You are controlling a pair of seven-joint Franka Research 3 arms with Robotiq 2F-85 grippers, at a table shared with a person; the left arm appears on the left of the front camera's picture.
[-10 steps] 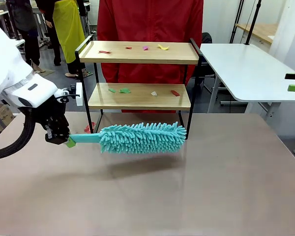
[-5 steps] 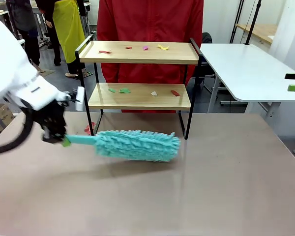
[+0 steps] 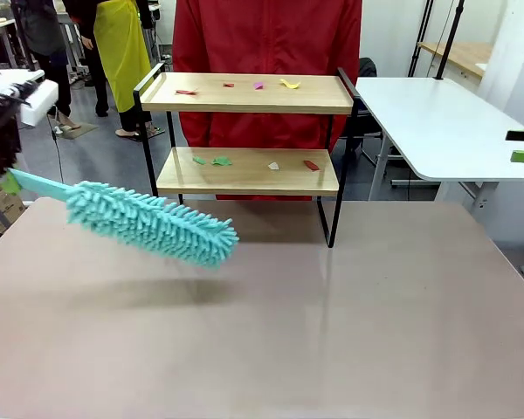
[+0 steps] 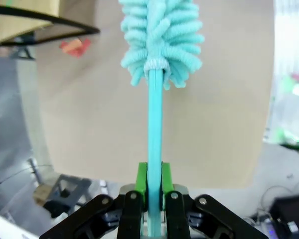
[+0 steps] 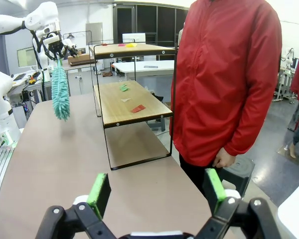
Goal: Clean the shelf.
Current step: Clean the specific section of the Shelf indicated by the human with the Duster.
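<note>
Two boards make up the shelf [image 3: 244, 93], which stands at the far edge of the tabletop [image 3: 375, 332]. Its long axis runs left to right and its open front faces the robot. A person [image 3: 266, 35] in red stands just behind it. Small coloured scraps [image 3: 220, 161] lie on both boards. Left jaws are clamped on the handle of a teal duster [image 3: 148, 223], held in the air left of the shelf, head slanting down to the right. Right jaws stand wide apart, holding nothing, green pads [image 5: 99, 193] bare.
</note>
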